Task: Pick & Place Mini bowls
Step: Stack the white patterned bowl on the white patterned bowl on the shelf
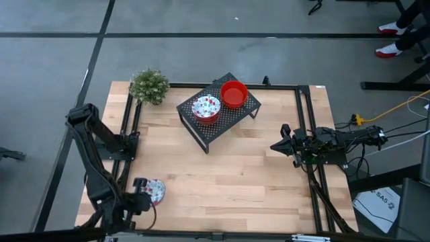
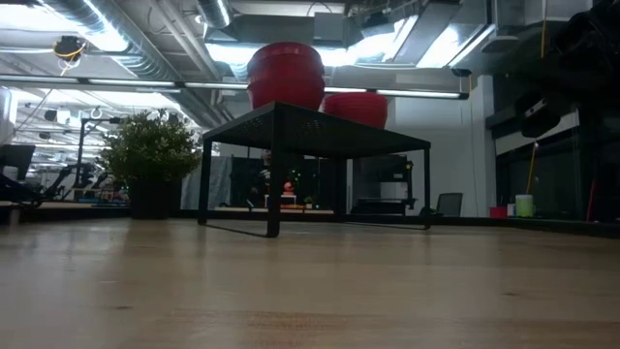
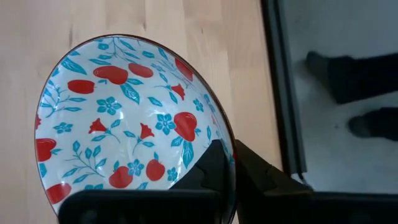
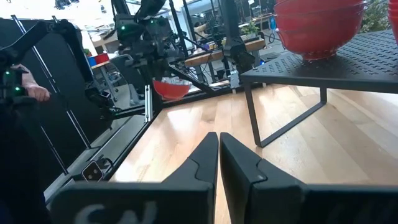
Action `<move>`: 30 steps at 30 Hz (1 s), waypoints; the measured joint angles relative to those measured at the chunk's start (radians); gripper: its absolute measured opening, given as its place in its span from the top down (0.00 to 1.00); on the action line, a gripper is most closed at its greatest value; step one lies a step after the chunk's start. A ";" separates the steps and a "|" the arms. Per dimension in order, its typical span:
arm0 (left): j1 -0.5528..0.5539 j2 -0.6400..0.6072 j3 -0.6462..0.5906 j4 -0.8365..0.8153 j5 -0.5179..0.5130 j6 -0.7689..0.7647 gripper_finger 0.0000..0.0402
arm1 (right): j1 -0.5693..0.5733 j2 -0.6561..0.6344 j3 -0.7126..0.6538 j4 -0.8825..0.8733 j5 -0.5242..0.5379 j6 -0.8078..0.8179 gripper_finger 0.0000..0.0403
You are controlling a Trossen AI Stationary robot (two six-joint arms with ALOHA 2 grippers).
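My left gripper (image 1: 146, 193) is at the table's near left corner, shut on a white mini bowl (image 1: 156, 191) printed with red fruit and blue-green flowers; the print fills the left wrist view (image 3: 124, 118). The black rack (image 1: 228, 119) carries two stacks: a printed bowl on red ones (image 1: 206, 107) and a plain red stack (image 1: 234, 94). From table height they show as red bowls (image 2: 286, 73) on the rack. My right gripper (image 1: 277, 146) waits shut above the table's right side, touching nothing (image 4: 219, 149). My left gripper pinches the printed bowl's rim (image 3: 229, 163), one finger inside the bowl (image 3: 208, 171) and one outside its wall (image 3: 261, 174). The fingers come from the table's near left side. The bowl (image 4: 171, 88) is tilted and shows lifted off the table in the right wrist view.
A small green bushy plant (image 1: 149, 85) stands at the far left corner, left of the rack. Bare wood (image 1: 228, 181) stretches across the table's middle and near side. Black frame rails (image 1: 306, 114) run along the table's edges. A person's shoes (image 1: 390, 40) show on the floor beyond.
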 joint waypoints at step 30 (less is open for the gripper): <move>0.152 -0.177 0.040 0.054 -0.142 0.158 0.98 | 0.000 0.000 0.000 0.000 0.000 0.000 0.95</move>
